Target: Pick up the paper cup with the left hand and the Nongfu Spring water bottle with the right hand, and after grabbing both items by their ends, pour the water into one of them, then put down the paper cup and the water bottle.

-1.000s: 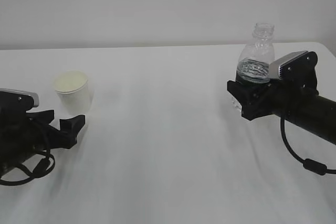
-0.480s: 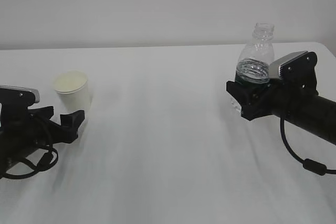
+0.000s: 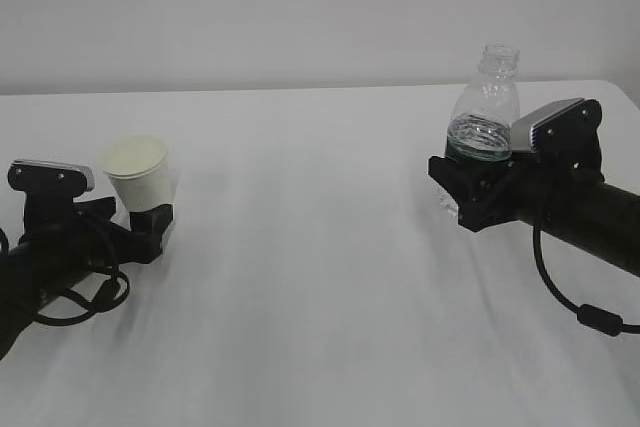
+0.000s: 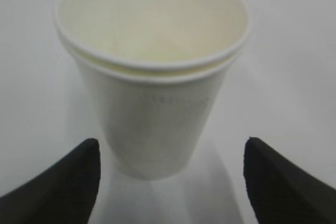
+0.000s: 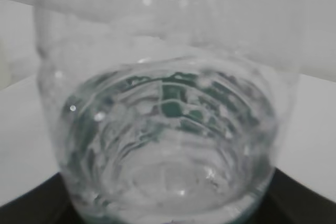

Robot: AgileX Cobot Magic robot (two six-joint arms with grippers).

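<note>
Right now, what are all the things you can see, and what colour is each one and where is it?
paper cup: one, white with cream inside, upright on the table's left side, between the left fingers.
Nongfu Spring water bottle: one, clear with dark green band, no cap, upright at right, in the right end effector.
water: clear, in the bottle's lower part.
table: one, white, under everything.
left end effector: one, black, open around the cup's base.
right end effector: one, black, closed on the bottle.

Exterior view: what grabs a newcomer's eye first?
The uncapped Nongfu Spring water bottle at right, upright, its lower part gripped by the right hand, water pooled low inside. At left, the paper cup stands empty between the open fingers of the left hand.
</note>
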